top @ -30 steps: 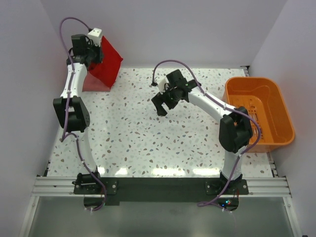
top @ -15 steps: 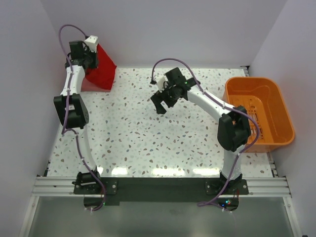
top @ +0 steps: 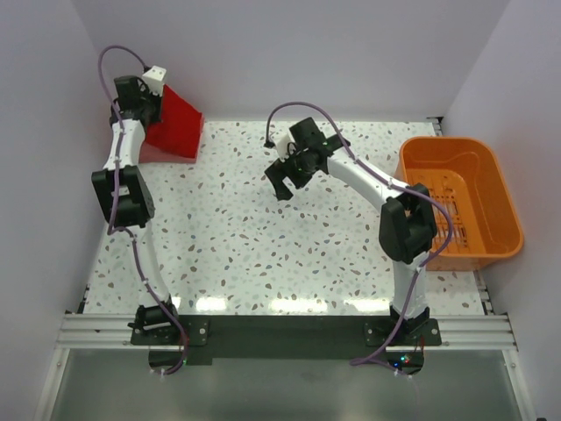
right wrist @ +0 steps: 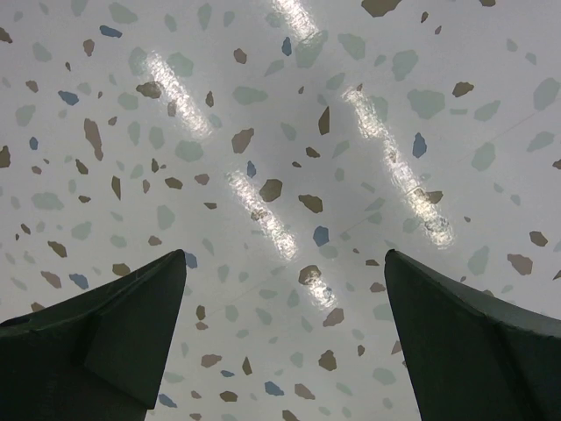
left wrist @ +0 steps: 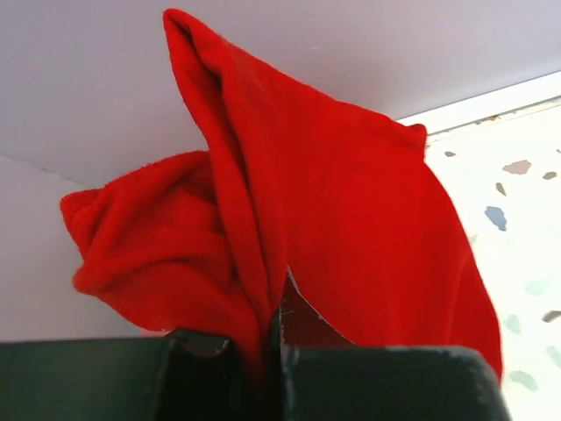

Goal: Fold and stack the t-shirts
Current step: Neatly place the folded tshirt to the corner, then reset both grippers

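Note:
A red t-shirt (top: 177,127) hangs bunched at the table's far left corner, its lower edge resting on something pinkish-red by the back wall. My left gripper (top: 151,105) is shut on its upper part; the left wrist view shows the red cloth (left wrist: 289,219) pinched between the closed jaws. My right gripper (top: 282,186) is open and empty above the speckled table in the middle, with only bare tabletop between its fingers (right wrist: 114,342). No other t-shirt shows.
An orange basket (top: 491,250) stands at the table's right edge; nothing shows inside it. White walls close the back and both sides. The speckled tabletop (top: 254,246) spreads between the arms.
My left gripper has carried the red t-shirt further left, lowering it into the far left corner. My right gripper has shifted slightly left and back, still open.

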Controlling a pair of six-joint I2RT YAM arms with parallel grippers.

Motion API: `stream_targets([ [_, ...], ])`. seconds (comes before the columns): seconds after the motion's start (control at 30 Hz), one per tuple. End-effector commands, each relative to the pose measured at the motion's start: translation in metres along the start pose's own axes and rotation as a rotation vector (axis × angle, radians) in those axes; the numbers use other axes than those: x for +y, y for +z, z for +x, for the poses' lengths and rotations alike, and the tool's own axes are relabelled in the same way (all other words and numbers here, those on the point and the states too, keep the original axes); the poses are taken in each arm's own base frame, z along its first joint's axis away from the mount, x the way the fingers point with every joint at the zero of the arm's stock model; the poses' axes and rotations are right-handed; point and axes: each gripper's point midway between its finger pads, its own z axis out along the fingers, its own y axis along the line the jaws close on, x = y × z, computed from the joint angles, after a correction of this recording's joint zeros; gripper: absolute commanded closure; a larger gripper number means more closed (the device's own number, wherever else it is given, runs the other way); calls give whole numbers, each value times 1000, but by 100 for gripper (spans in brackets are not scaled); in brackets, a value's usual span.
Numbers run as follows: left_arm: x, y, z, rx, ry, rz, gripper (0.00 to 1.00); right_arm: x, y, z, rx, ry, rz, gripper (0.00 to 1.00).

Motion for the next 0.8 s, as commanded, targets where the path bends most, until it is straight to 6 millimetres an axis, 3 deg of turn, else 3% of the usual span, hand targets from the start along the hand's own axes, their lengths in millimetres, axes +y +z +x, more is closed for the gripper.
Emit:
stream_targets([
  [0.0,39,2,-28,-132,118,-122,91,0,-8,-17,-32,-10,11,1],
  [0.03,42,7,-26,-132,137,-129,91,0,-8,-17,-31,-8,11,1],
  [0.13,58,12,-24,-128,148,-182,75,-1,-8,-18,-32,-6,14,1],
  [0.17,63,11,-23,-125,147,-205,58,-1,-8,-18,-31,-6,16,1],
  [0.27,73,5,-28,-131,157,-255,37,-2,-8,-19,-32,-6,18,1],
  [0.53,116,-44,-71,-224,113,-375,22,-2,-5,-25,-45,-3,9,1],
  [0.63,112,-63,-83,-230,66,-330,12,-4,-9,-27,-52,-3,19,1],
  [0.67,101,-65,-80,-209,58,-275,8,-6,-10,-26,-52,0,24,2],
  [0.7,95,-77,-90,-223,39,-252,0,-7,-12,-28,-63,1,27,1],
  [0.77,75,-85,-89,-196,4,-159,0,-12,-20,-34,-92,8,42,1],
])
